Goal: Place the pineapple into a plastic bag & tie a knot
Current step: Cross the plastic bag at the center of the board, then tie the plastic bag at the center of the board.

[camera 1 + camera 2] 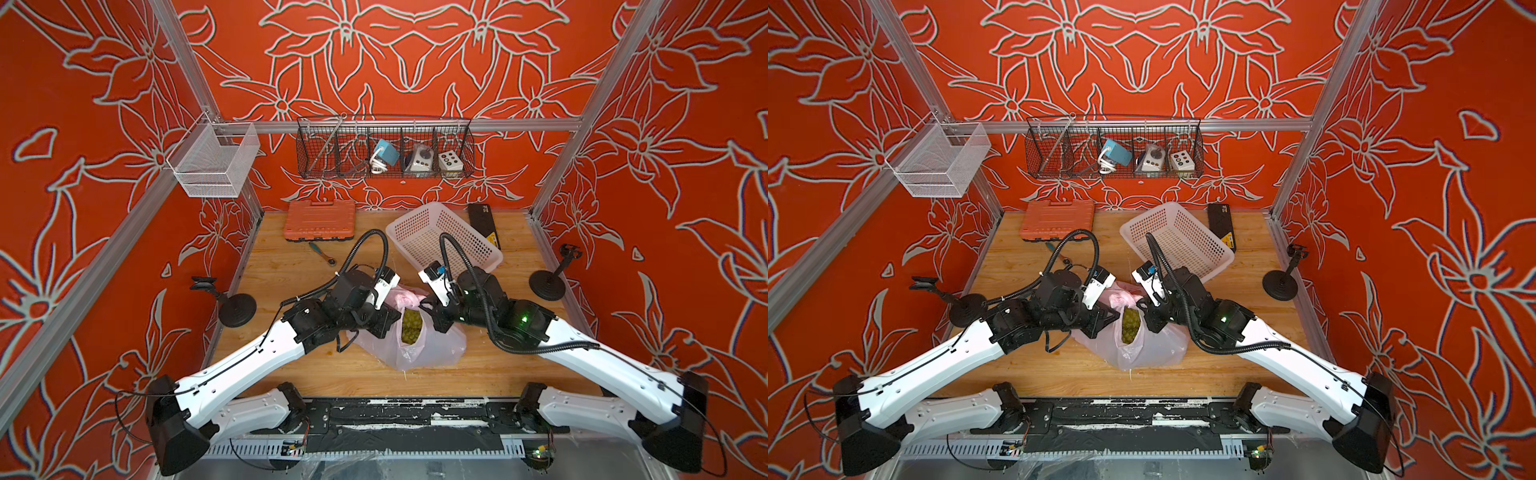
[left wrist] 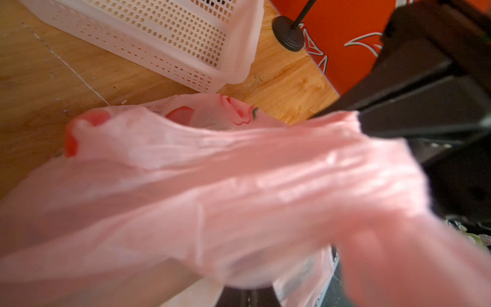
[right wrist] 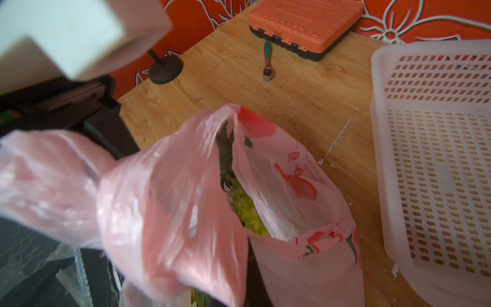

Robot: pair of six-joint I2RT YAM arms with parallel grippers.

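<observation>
in both top views the bag point(image 1: 432, 351) point(image 1: 1154, 351) lies on the table just on the robot's side of the basket point(image 1: 419, 232) point(image 1: 1175, 237). its mouth is open and the pineapple point(image 1: 411, 326) point(image 1: 1130, 326) shows inside. the left gripper point(image 1: 388, 322) and right gripper point(image 1: 434, 313) sit at opposite lips of that mouth, each pressed together on pink film, by the look of it.

from the left wrist, the bag point(image 2: 239, 172) is stretched taut past the basket point(image 2: 186, 40) into what i take to be the right gripper point(image 2: 361, 122).

from the right wrist, the pineapple point(image 3: 247, 215) sits deep in the bag point(image 3: 292, 212). one handle point(image 3: 53, 183) is drawn off bunched, away from the basket point(image 3: 425, 159). i can't make out a knot.

so the fruit's in and tying is the step in hand. next, i'd say, the handles need crossing over the mouth and one tucking under, without tearing the film.
</observation>
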